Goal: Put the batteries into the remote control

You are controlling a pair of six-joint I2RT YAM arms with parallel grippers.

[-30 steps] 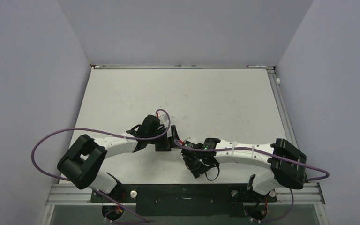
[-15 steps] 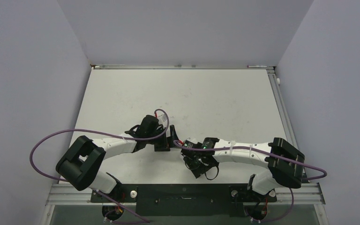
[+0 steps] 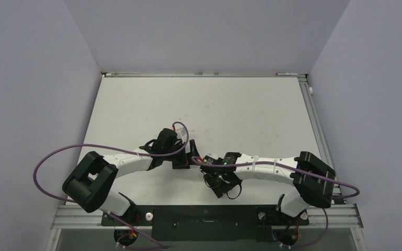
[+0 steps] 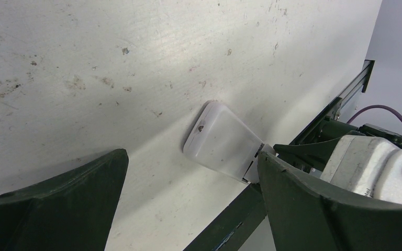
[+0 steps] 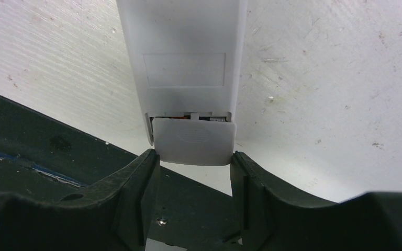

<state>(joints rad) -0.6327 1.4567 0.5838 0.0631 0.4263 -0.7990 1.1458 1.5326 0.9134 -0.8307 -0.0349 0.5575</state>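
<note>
The remote control (image 5: 183,57) lies back up on the table, plain white; it also shows in the left wrist view as the remote control (image 4: 222,138), near the table's front edge. Its battery cover (image 5: 194,140) is slid partly out of the near end, leaving a thin gap with metal contacts showing. My right gripper (image 5: 194,157) is shut on that cover, one fingertip against each side. My left gripper (image 4: 191,157) hovers open and wide over the table, short of the remote and touching nothing. A bit of the batteries is in view in the gap. In the top view the arms hide the remote.
The black front rail (image 5: 42,151) of the table runs just under my right gripper. Both wrists (image 3: 188,157) meet near the middle of the table's front part. Purple cables (image 3: 57,154) loop off the arms. White walls (image 3: 36,78) enclose the table.
The right arm's elbow has shifted a little to the left. Both grippers keep their openings, and the left arm has barely moved.
</note>
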